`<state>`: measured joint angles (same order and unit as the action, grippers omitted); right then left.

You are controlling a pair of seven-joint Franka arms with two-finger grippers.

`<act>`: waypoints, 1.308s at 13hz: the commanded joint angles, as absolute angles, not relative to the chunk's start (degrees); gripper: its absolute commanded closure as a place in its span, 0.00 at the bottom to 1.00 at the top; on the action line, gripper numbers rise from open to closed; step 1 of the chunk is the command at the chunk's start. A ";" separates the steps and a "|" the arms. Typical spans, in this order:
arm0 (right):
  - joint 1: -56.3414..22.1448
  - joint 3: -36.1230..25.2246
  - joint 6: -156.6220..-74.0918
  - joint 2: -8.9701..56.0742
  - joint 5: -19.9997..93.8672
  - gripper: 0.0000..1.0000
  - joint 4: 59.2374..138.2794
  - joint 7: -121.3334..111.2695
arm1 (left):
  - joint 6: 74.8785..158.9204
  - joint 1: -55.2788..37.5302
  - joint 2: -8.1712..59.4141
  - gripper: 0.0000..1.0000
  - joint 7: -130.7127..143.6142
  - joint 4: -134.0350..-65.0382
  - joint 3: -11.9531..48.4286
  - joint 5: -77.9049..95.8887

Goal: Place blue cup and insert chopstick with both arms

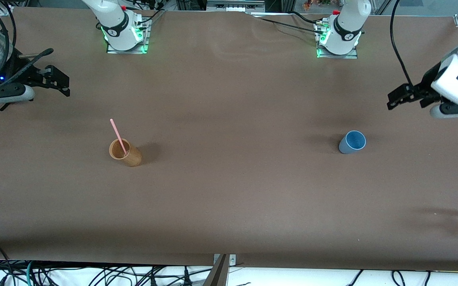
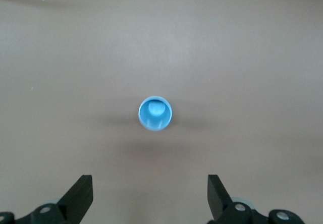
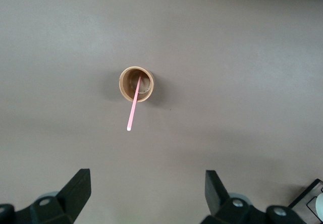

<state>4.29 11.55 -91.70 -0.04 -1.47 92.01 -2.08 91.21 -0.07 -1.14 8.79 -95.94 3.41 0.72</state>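
blue cup [image 2: 155,114] upright, apart from open jaws

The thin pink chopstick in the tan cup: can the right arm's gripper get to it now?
Probably yes. The thin pink chopstick leans out of the tan wooden-looking cup, its upper part free. The right gripper hangs open over the cup, and nothing stands between them.

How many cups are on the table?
2. The blue cup stands toward the left arm's end; the tan cup, holding the chopstick, stands toward the right arm's end.
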 commanded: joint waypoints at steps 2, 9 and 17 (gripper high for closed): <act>4.22 11.69 -90.62 -0.26 -1.05 0.00 91.50 -1.05 | 92.00 -1.85 -2.89 0.00 1.88 -99.30 0.62 0.97; 4.13 11.69 -90.62 -0.09 -0.71 0.00 91.23 -1.14 | 92.46 -1.41 -2.20 0.00 1.06 -100.20 0.00 0.53; 4.48 11.25 -90.27 0.61 0.44 0.00 90.79 -2.02 | 92.46 -1.41 -1.49 0.00 0.88 -99.49 0.00 0.53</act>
<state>4.32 11.40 -91.46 0.19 -0.47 92.02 -1.94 92.38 -1.57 -1.94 2.07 -100.59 0.01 0.74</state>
